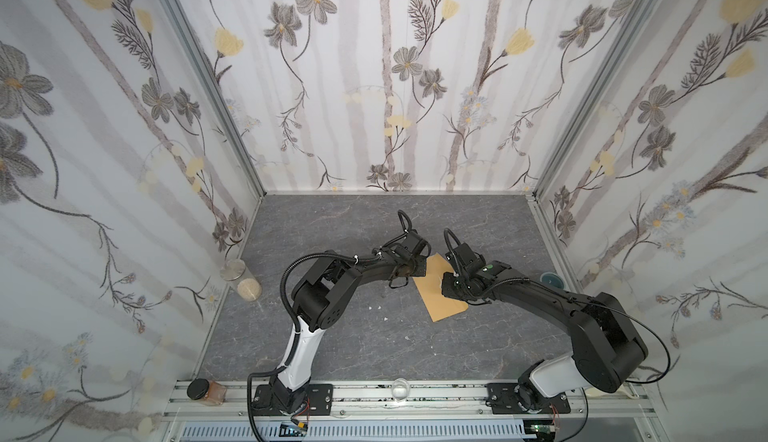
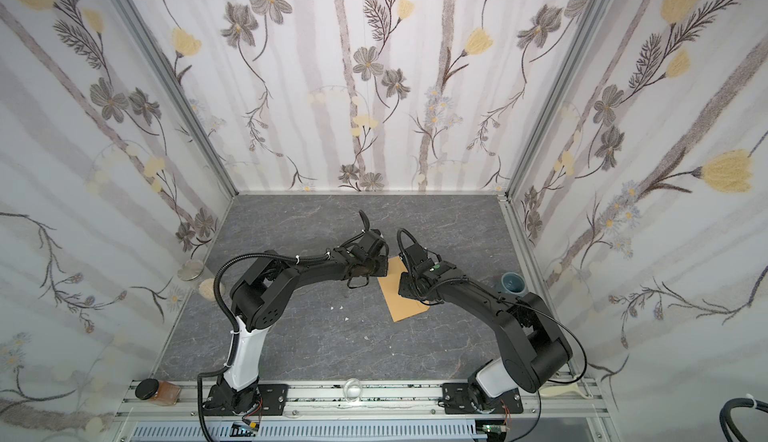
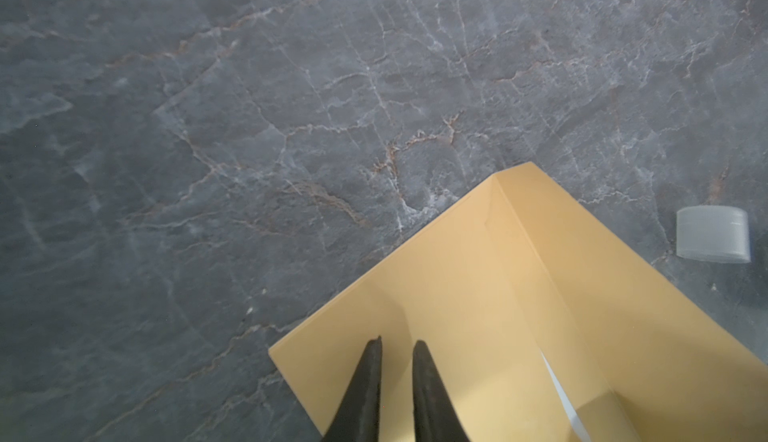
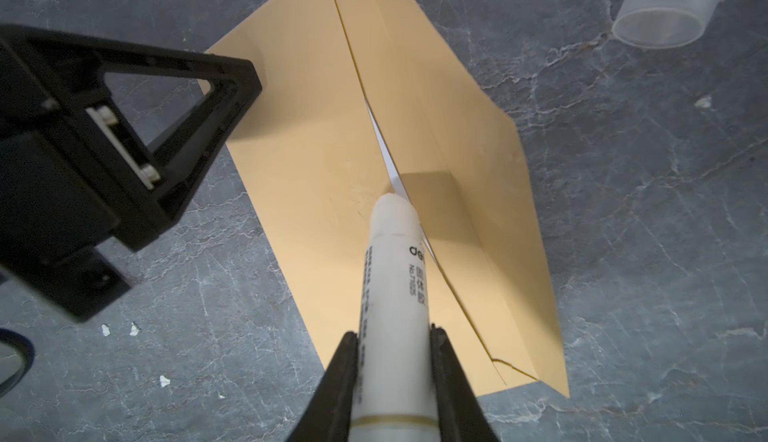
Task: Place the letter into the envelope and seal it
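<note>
Envelope (image 4: 311,170) of tan kraft paper, flat on our veined grey desk (image 4: 644,211); our right jaws clamp a smooth white glue stick (image 4: 395,294), left jaws slightly apart, empty.

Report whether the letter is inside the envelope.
Inside: only a thin white edge of the letter shows at the mouth of the envelope; the rest is hidden within.

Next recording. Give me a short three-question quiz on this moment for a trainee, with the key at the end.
1. True or false: the right gripper is shut on the glue stick.
2. The glue stick's tip is over: A) the envelope; B) the table; C) the clear cap.
3. What do the left gripper fingertips sit over?
Key: 1 true; 2 A; 3 the envelope.
</note>
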Action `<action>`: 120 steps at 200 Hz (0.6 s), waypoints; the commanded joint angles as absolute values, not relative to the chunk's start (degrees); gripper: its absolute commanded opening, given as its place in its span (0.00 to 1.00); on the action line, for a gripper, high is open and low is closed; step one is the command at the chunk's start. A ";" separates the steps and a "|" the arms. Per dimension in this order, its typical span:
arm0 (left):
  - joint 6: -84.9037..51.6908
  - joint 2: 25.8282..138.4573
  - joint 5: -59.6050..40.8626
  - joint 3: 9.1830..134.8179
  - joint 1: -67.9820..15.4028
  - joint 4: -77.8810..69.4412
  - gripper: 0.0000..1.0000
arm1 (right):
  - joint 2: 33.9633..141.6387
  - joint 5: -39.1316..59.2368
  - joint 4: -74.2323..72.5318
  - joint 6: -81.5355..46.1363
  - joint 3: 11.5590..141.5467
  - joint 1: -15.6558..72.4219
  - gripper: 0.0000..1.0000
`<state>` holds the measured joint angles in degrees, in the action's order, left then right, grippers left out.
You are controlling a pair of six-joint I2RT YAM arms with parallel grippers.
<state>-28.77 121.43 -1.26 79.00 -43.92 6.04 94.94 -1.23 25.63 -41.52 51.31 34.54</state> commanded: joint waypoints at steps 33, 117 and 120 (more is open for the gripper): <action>-29.88 121.78 -2.34 78.59 -44.03 12.82 0.18 | 97.67 -1.32 23.92 -40.75 53.64 34.50 0.00; -30.49 121.34 -2.40 78.13 -44.03 12.75 0.18 | 100.16 -2.33 21.48 -39.86 56.34 33.54 0.00; -30.50 121.37 -2.38 78.06 -43.99 12.75 0.18 | 99.78 -2.41 21.59 -39.90 56.29 33.51 0.00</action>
<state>-29.39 121.32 -1.30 78.74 -43.92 5.93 100.90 -1.26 22.35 -39.99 55.96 33.63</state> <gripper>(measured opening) 0.184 0.246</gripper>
